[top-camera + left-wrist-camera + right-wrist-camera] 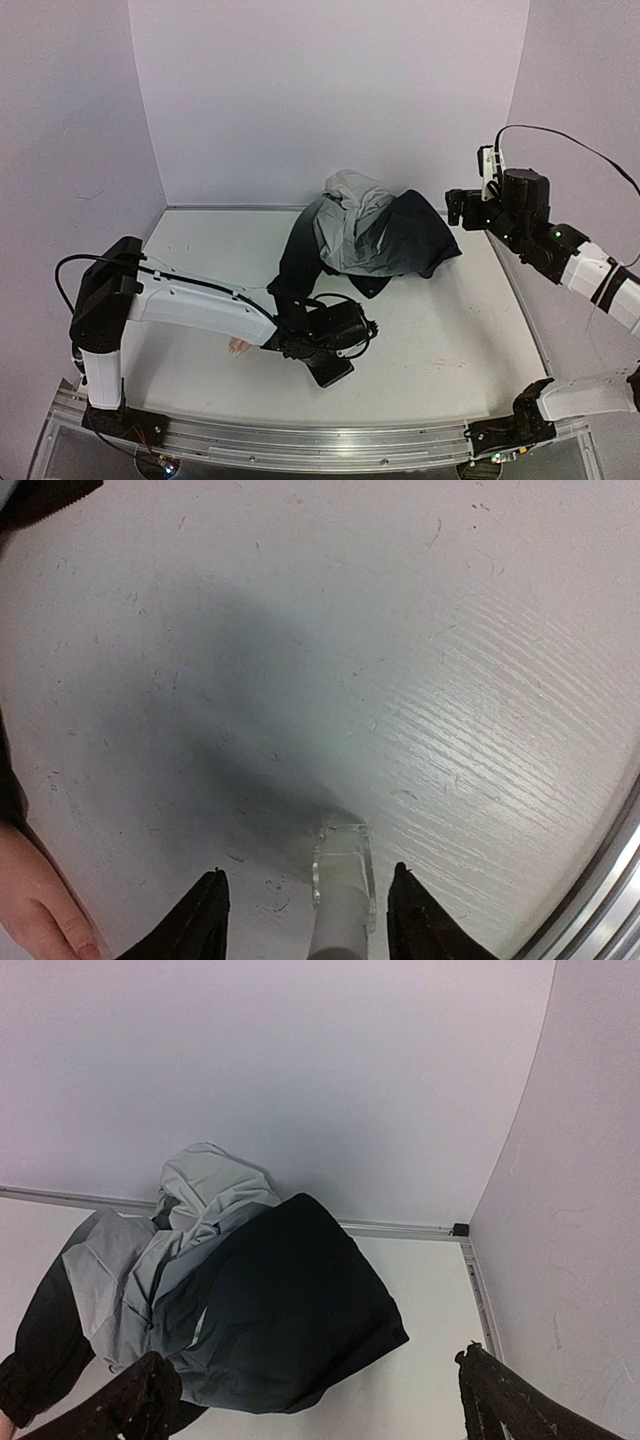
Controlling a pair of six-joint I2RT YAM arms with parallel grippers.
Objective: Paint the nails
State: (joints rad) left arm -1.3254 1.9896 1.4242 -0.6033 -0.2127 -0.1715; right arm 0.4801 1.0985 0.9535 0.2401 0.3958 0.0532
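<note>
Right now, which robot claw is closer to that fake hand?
The left. The left gripper hangs just beside the mannequin hand; the right gripper is raised far off on the other side, past the jacket.

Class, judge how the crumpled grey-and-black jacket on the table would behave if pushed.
Probably floppy: the jacket lies in a crumpled, folded heap. It would likely bunch and drag rather than slide as one piece. Its smooth-looking fabric may be slippery.
</note>
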